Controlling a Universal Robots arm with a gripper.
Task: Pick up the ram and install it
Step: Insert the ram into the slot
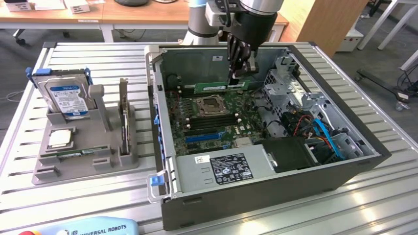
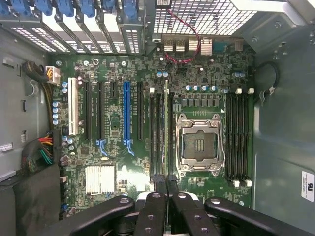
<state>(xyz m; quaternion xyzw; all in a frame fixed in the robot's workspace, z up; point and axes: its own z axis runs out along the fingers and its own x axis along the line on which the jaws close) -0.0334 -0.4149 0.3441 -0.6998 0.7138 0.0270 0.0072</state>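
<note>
ram [image 1: 219, 87] apparently green; tool [image 1: 236, 77] black; motherboard [image 2: 211, 189] green

The ram [image 1: 213, 88], a long, thin green board, stands on its long edge along the memory slots [image 2: 156, 132] just beside the processor socket [image 1: 210, 104], pinched nearer one end by the gripper [image 1: 235, 78]

In the exterior view, a slatted metal table [image 1: 365, 196] is spread across the foreground. Wooden desks [image 1: 130, 19] are set at eleven o'clock, with a wooden panel [image 1: 323, 22] at one o'clock, and grey floor [image 1: 375, 61] is seen at two o'clock.
</note>
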